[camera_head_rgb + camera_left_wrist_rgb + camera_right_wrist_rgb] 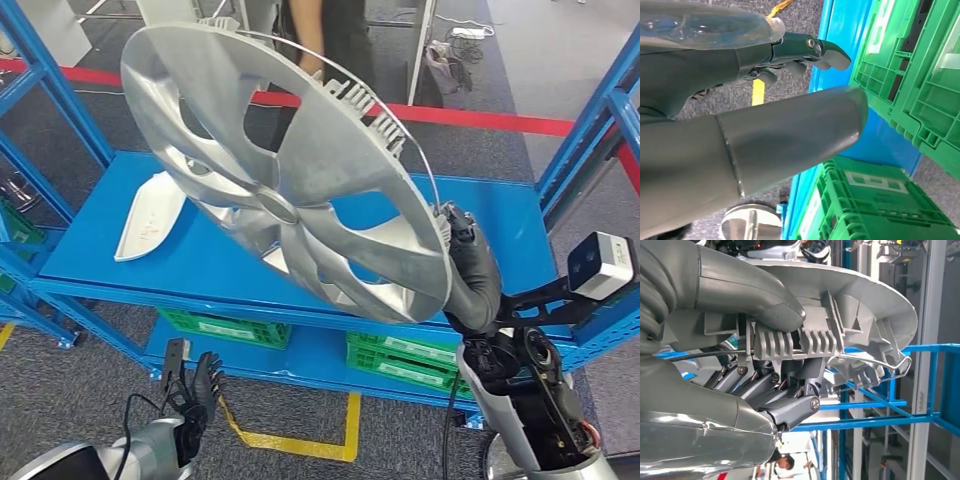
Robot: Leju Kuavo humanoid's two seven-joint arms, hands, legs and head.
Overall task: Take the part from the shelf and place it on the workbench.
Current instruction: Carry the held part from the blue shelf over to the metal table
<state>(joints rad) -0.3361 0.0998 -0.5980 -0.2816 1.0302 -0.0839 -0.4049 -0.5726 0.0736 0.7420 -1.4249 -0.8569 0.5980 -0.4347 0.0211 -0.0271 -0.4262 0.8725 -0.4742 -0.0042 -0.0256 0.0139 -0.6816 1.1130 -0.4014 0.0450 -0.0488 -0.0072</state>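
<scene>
The right hand is gripping the silver hubcap at its rim, thumb lying on one face and the darker fingers pressing against the clip side (right wrist view shows the ribbed clips and wire ring between them). The hubcap is hanging tilted in the air above the blue shelf, clear of its surface. A white panel is resting near the shelf's left end. The left hand is hanging low in front of the shelf, holding nothing, fingers loosely apart. Green crates are sitting on the lower level. A person in dark clothes is standing behind the shelf.
</scene>
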